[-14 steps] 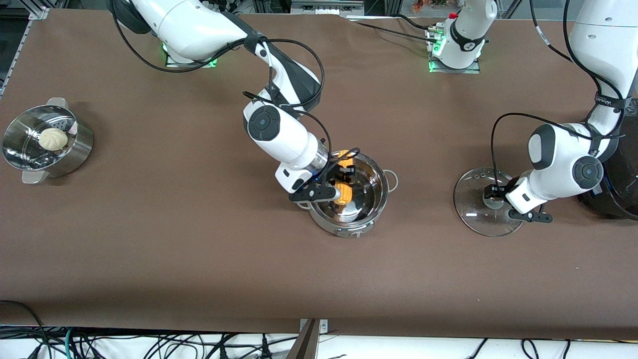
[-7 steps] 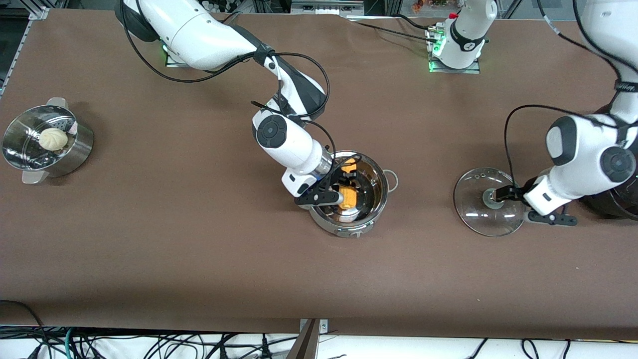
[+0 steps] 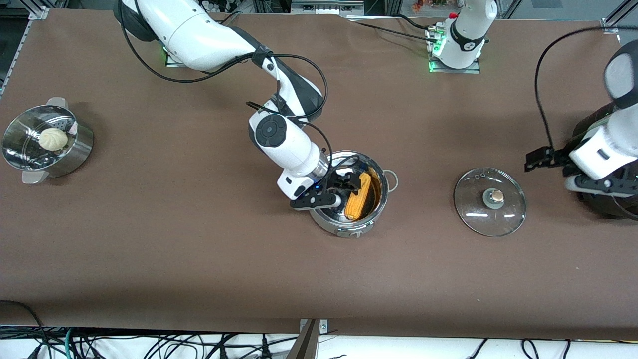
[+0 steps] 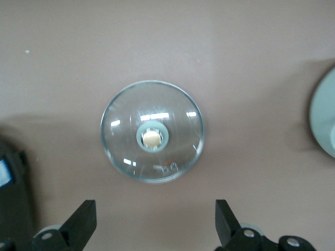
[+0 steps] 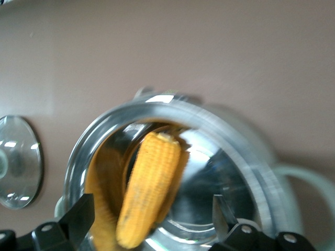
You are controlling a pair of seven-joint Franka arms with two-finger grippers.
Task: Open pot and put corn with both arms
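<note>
The pot (image 3: 355,197) sits in the middle of the table with no lid on. The corn (image 3: 360,196) lies inside it, leaning on the shiny wall. The right gripper (image 3: 344,185) is just over the pot with its fingers wide apart, holding nothing. The glass lid (image 3: 490,201) lies flat on the table, toward the left arm's end. The left gripper (image 3: 537,160) is up in the air near the lid, maybe a bit past its edge, wide open and empty.
</note>
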